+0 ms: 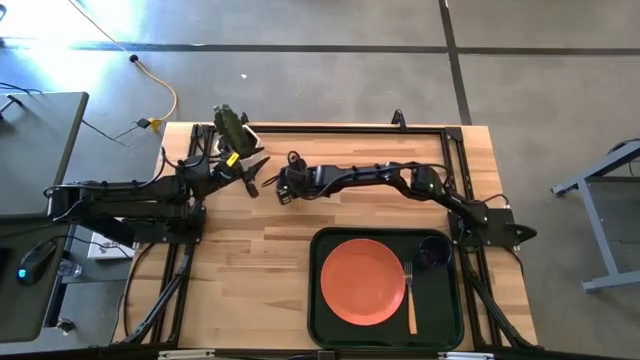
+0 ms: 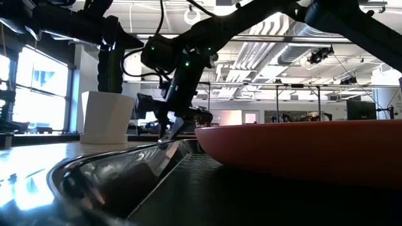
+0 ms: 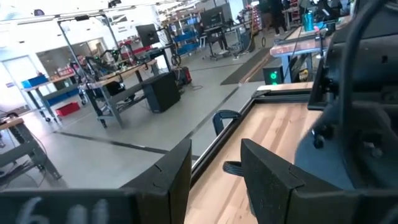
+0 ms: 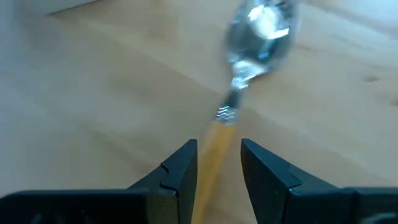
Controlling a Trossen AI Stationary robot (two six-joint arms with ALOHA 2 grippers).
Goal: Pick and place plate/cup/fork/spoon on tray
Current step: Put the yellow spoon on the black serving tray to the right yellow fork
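Observation:
The spoon point(image 4: 258, 37), with a silver bowl and an orange-tan handle, lies on the wooden table at the far middle. My right gripper point(image 4: 219, 146) is open over it point(image 1: 281, 190). Its fingers stand on either side of the handle point(image 4: 214, 149) without touching it. My left gripper point(image 1: 255, 168) is open and empty beside the cactus pot; its two fingers show in its own wrist view point(image 3: 216, 149). The dark green tray point(image 1: 318, 290) sits at the near right. It holds the orange plate point(image 1: 363, 282), the fork point(image 1: 410, 295) and the purple cup point(image 1: 434, 252).
A white pot with a green cactus point(image 1: 232, 130) stands at the table's far left, close behind both grippers; it also shows in the low view point(image 2: 107, 116). The two grippers are close together. Bare wood lies between them and the tray.

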